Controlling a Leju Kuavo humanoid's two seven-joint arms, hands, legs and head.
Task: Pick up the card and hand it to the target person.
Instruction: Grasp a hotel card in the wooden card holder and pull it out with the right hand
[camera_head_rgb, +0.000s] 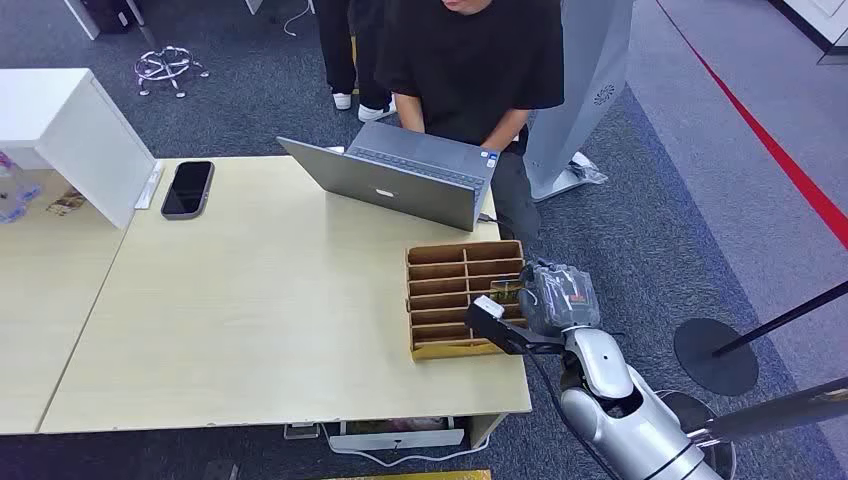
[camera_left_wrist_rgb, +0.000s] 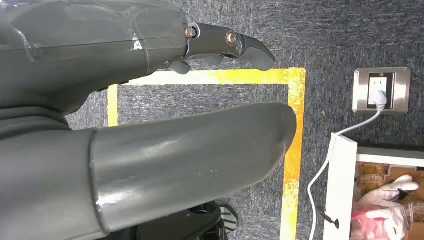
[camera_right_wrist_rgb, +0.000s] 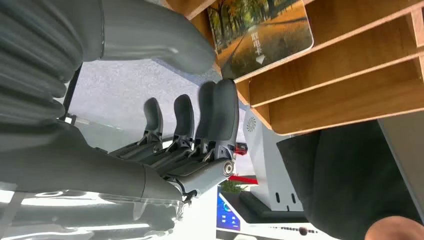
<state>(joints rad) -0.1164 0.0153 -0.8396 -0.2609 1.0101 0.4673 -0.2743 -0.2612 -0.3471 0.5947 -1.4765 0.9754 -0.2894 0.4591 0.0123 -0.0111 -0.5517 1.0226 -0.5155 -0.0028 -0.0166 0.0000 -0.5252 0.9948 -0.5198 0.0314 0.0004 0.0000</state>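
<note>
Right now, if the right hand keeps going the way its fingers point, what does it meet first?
Most likely the card standing in the wooden organizer; the right hand looks very close to it, though contact is unclear.

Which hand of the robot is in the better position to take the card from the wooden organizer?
The right hand. It is already at the wooden organizer, its thumb and fingers on either side of the card. The left hand hangs over the carpet, away from the table.
</note>
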